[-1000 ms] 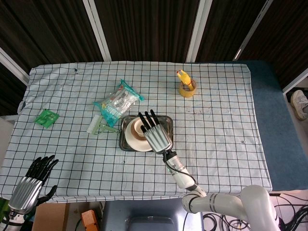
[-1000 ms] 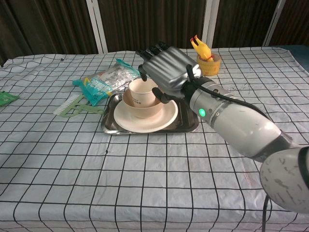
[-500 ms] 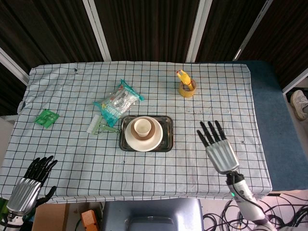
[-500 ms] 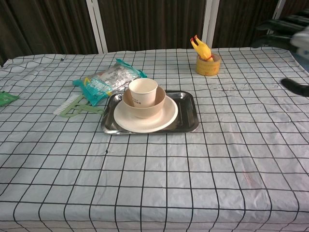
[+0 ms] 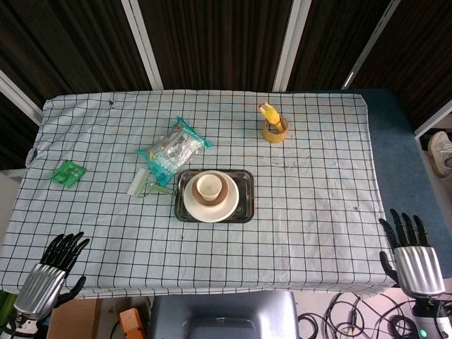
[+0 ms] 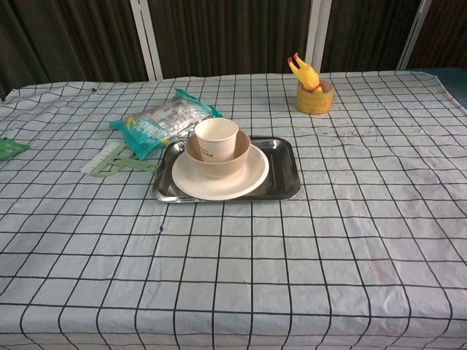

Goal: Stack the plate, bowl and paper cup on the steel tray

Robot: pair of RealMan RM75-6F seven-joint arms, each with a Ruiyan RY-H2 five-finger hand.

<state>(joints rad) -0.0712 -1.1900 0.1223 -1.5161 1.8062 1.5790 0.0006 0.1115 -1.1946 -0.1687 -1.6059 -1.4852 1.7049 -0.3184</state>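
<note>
On the checked cloth lies the steel tray (image 5: 244,198) (image 6: 283,170). A cream plate (image 5: 211,209) (image 6: 222,187) rests on it, a tan bowl (image 5: 200,196) (image 6: 219,166) sits on the plate, and a paper cup (image 5: 210,186) (image 6: 215,138) stands upright in the bowl. My left hand (image 5: 48,277) hangs off the table's front left corner, fingers spread, holding nothing. Off the front right corner my right hand (image 5: 413,258) is also empty with its fingers apart. Neither hand shows in the chest view.
A teal snack bag (image 5: 173,150) (image 6: 162,120) and a green-white brush (image 5: 145,186) (image 6: 117,160) lie left of the tray. A yellow tape roll with a rubber chicken (image 5: 274,125) (image 6: 312,89) stands at the back right. A green packet (image 5: 68,172) (image 6: 11,147) lies far left.
My right hand has drawn back from over the cup and bowl, moved right and toward the front, and now hangs off the table's front right corner. The stack stays put.
</note>
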